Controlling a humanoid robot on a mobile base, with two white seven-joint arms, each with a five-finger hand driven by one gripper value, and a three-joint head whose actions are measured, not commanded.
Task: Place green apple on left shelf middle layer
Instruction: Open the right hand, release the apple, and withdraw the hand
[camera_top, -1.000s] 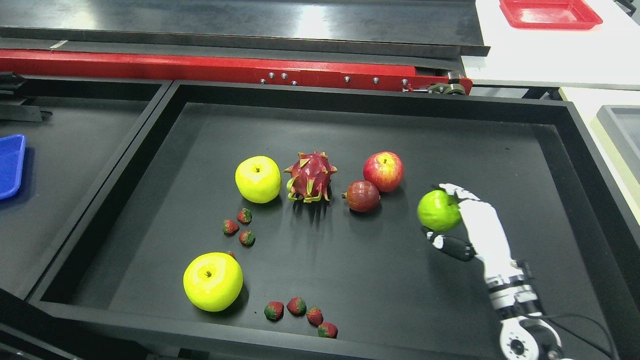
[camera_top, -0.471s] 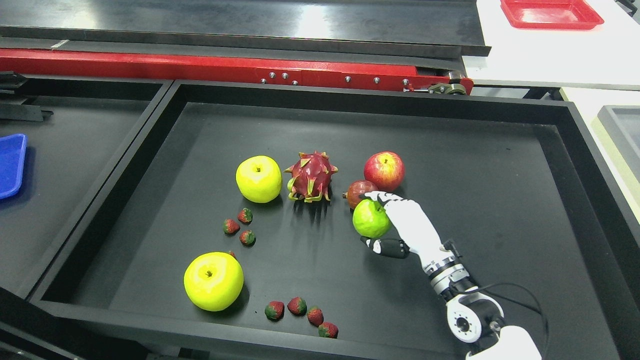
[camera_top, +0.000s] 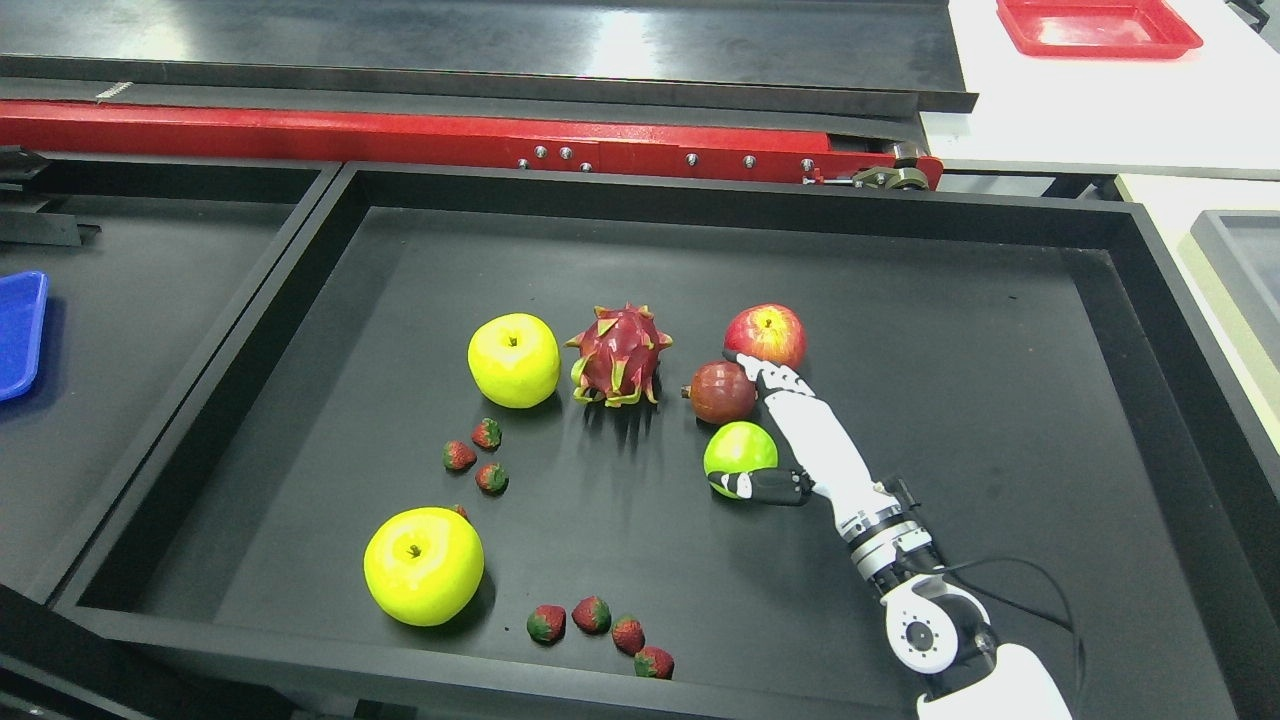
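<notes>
Black tray (camera_top: 300, 330) with raised walls fills most of head view; second black tray (camera_top: 150, 300) to its left carries a blue tray (camera_top: 20, 335) at the picture's left edge. Red rail (camera_top: 400, 135) runs across behind both, with a dark conveyor-like surface beyond it. White table at upper right holds a red tray (camera_top: 1098, 25); grey bin edge (camera_top: 1240, 270) at far right. Right arm enters from lower right, white forearm angled up-left. Right hand (camera_top: 790, 430) sits against the green apple (camera_top: 738, 448), which is near tray centre, just below the dark red pomegranate (camera_top: 722, 392). Thumb (camera_top: 765, 487) wraps under the apple's near side, fingers (camera_top: 775, 375) extend up past its right side toward the red apple (camera_top: 766, 336), tips between pomegranate and red apple. Fingers look extended, not wrapped over the top; cannot tell if the apple is gripped or only cradled, nor whether it rests on the tray floor. Dragon fruit (camera_top: 618, 355) left of pomegranate, yellow apple (camera_top: 514, 360) left of that. Three strawberries (camera_top: 472, 457) clustered below the yellow apple. Second yellow apple (camera_top: 424, 565) at front left. Four more strawberries (camera_top: 598, 630) in a row near the front wall. Left arm out of frame.
</notes>
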